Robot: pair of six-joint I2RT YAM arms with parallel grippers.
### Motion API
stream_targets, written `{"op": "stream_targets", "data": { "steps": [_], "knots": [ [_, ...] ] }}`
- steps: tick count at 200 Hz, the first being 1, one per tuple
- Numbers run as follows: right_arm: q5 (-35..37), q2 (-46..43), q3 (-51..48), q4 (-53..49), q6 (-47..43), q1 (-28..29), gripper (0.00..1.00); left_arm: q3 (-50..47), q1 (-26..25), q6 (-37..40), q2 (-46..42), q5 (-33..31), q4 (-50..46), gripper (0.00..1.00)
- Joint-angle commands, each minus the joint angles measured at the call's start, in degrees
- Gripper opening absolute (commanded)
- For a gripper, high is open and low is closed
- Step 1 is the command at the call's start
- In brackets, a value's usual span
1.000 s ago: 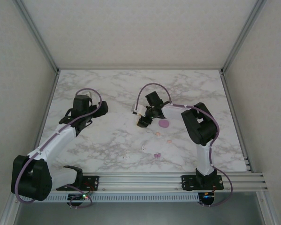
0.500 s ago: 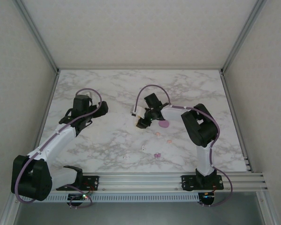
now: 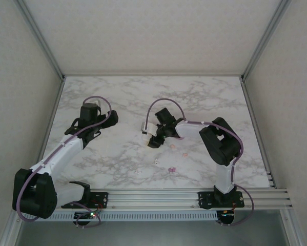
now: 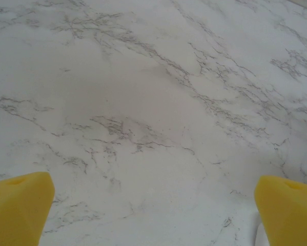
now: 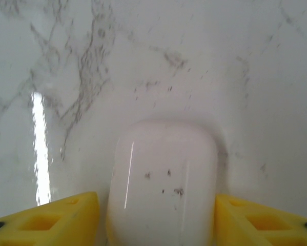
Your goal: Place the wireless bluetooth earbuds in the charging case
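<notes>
**Right gripper shifts to straddle the white case**

The case [image 5: 163, 179] sits between the right gripper's [image 5: 156, 201] yellow fingers [image 5: 61, 218]. Since a second ago this gripper has slid toward the arm bases, and the right arm now covers the purple case that lay beside it. The white case is a closed, glossy, rounded pebble with a few dark specks, flat on the table [image 3: 117, 92]. The fingers flank it closely at half spread; I cannot tell if they press it. The earbuds [image 3: 172, 147], tiny peach, purple and white specks, lie loose near that gripper on its base side. The left gripper [image 4: 153, 215] has stayed put, jaws wide over bare marble.
</notes>
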Motion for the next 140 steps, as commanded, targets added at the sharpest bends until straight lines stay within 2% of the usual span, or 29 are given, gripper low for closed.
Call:
{"op": "stream_targets", "data": {
  "steps": [1,77,112,140],
  "knots": [
    [-2.2,-0.5,1.0,-3.7,-3.5,-0.7,0.58,1.7,-0.2,0.2,0.4,1.0,-1.1,0.99],
    [-1.8,2.5,5.3,-3.0,-1.6,0.0,0.56,2.0,-0.2,-0.9,1.6,2.7,-0.2,0.98],
    [-1.9,2.4,4.8,-3.0,-2.6,0.5,0.45,2.4,-0.2,-1.4,2.6,4.6,0.7,0.97],
    [-2.5,0.1,2.4,0.9,-1.5,0.5,0.42,3.1,-0.3,-1.4,3.3,8.2,1.3,0.96]
  ]
}}
